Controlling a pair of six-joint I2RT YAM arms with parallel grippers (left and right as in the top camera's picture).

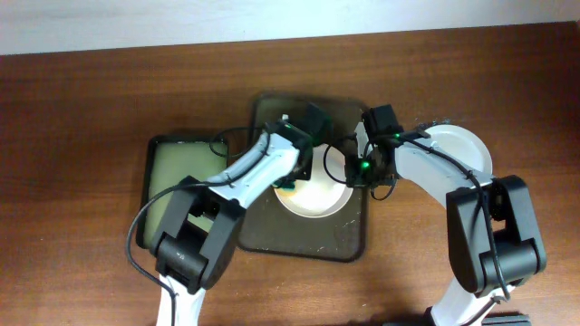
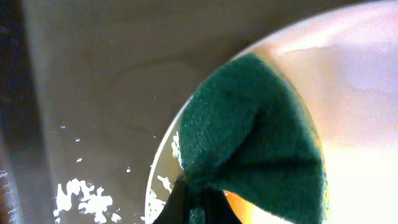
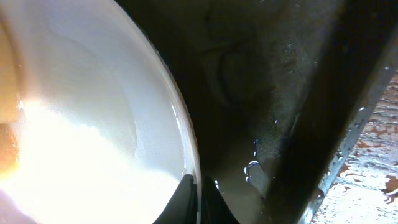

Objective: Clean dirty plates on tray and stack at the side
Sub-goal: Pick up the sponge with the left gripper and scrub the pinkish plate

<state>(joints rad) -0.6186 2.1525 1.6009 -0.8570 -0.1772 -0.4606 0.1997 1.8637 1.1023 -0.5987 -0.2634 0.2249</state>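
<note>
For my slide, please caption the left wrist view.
Left gripper holds a green sponge against a white plate on the tray.

The plate (image 2: 367, 93) looks smooth and glossy white; the teal sponge (image 2: 261, 137) is rough and fibrous. The tray (image 3: 261, 93) is dark with a wet sheen, the table (image 1: 91, 109) brown grained wood.

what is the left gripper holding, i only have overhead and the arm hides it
observer: left wrist shows the left gripper pinching a folded green sponge against the plate.
operator: middle of the plate?
observer: no, the sponge covers the plate's rim, beside the wet tray floor.
operator: does the right gripper have the plate
observer: right wrist shows the right gripper with a finger on each side of the rim, apparently clamped.
</note>
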